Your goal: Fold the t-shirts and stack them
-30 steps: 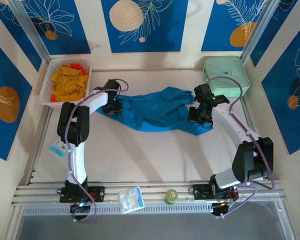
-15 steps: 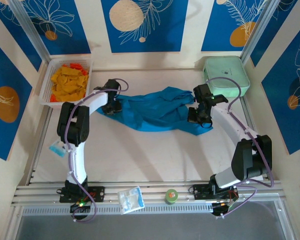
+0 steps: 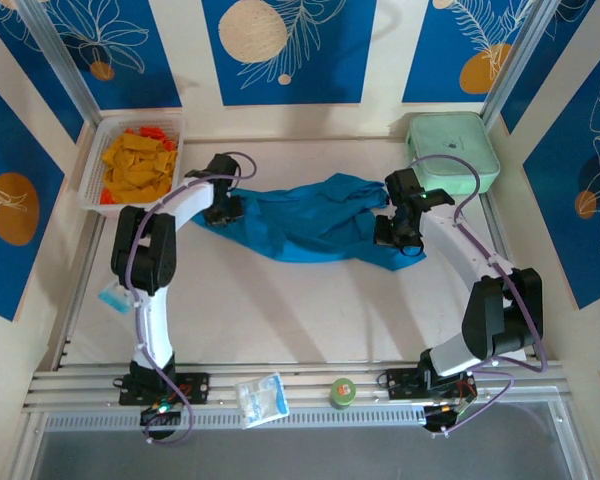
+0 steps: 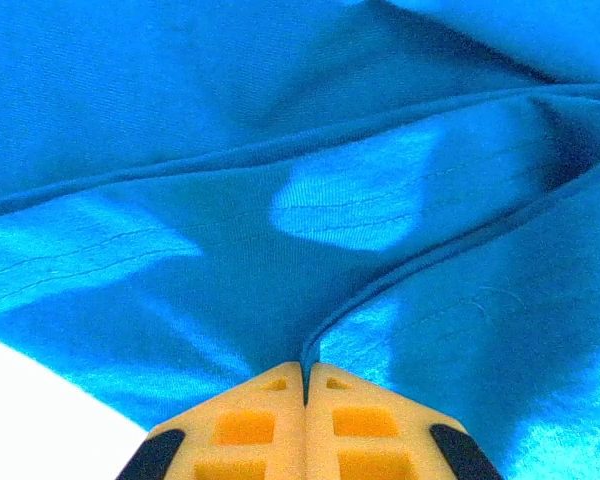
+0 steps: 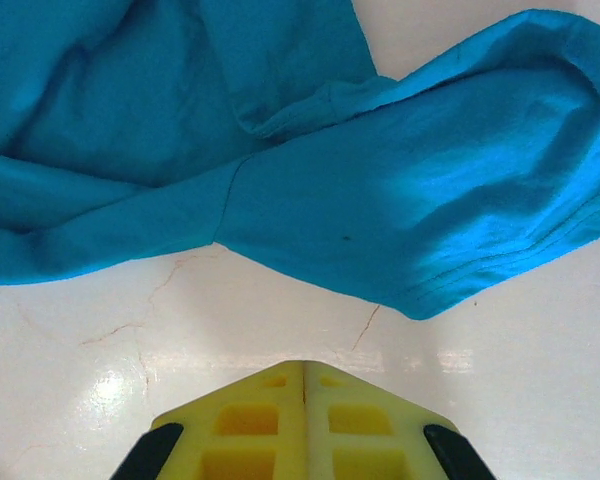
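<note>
Tabletop of glossy white board (image 3: 310, 320) is taken up across its far half by a crumpled teal-blue soft cloth t-shirt (image 3: 315, 225), which is strung left to right between the two arms and is far from flat. A white plastic basket of orange cloth (image 3: 90, 200) is seen at the far left corner, and a mint-green hard rounded case (image 3: 455, 150) at the far right.

The left gripper (image 4: 305, 372) is pressed shut at the t-shirt's left end. A ridge of cloth is seen running straight into its closed tips, so a pinch of fabric is judged to be held. The right gripper (image 5: 303, 370) is closed on nothing, over bare table just near of a short sleeve (image 5: 460, 190).

For a clean spread, the right-hand edge is best gripped before any pull is made. The cloth is then best lifted slightly and drawn taut, so that folds are not dragged under.
</note>
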`<state>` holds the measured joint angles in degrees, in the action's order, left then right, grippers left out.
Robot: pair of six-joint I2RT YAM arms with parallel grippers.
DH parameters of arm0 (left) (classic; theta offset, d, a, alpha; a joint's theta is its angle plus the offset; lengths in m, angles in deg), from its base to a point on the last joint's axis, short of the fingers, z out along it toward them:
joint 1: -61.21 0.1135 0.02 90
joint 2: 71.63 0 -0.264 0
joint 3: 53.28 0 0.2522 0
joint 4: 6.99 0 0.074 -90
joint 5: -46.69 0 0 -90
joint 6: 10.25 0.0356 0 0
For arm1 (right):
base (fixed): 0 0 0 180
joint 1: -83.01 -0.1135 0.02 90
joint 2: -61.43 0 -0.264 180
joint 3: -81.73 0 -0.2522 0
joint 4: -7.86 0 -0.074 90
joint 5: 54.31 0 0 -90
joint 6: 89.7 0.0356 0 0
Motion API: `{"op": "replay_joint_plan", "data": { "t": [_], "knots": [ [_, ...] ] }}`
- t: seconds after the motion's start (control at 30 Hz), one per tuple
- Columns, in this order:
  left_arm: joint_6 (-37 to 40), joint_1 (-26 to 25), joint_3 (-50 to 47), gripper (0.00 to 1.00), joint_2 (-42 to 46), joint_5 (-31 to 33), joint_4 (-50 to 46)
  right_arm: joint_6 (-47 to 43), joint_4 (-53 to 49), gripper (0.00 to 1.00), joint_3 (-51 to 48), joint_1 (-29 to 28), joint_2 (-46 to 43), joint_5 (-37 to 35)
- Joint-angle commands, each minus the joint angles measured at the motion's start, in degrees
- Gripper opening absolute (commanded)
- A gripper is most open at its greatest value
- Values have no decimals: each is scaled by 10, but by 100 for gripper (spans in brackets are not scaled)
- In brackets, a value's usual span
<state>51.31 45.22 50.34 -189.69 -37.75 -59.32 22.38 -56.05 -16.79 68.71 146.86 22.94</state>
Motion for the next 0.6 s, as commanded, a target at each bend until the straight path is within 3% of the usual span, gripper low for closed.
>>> {"op": "replay_joint_plan", "data": {
  "t": [0.0, 0.2, 0.23, 0.27, 0.57],
  "knots": [
    [11, -8, 30, 0, 48, 0, -27, 6, 2, 0, 7, -3, 4, 20],
    [18, -12, 23, 14, 64, 6, -39, 8, 8, 0, -3, -6, 1, 31],
    [17, -12, 18, 11, 62, 9, -37, 8, 8, 0, -4, -6, 0, 31],
    [17, -12, 13, 0, 60, 10, -35, 8, 8, 0, -5, -8, 0, 31],
    [2, -13, -53, 0, 118, 10, -9, 6, 3, 0, -6, -7, -13, 28]
  ]
}}
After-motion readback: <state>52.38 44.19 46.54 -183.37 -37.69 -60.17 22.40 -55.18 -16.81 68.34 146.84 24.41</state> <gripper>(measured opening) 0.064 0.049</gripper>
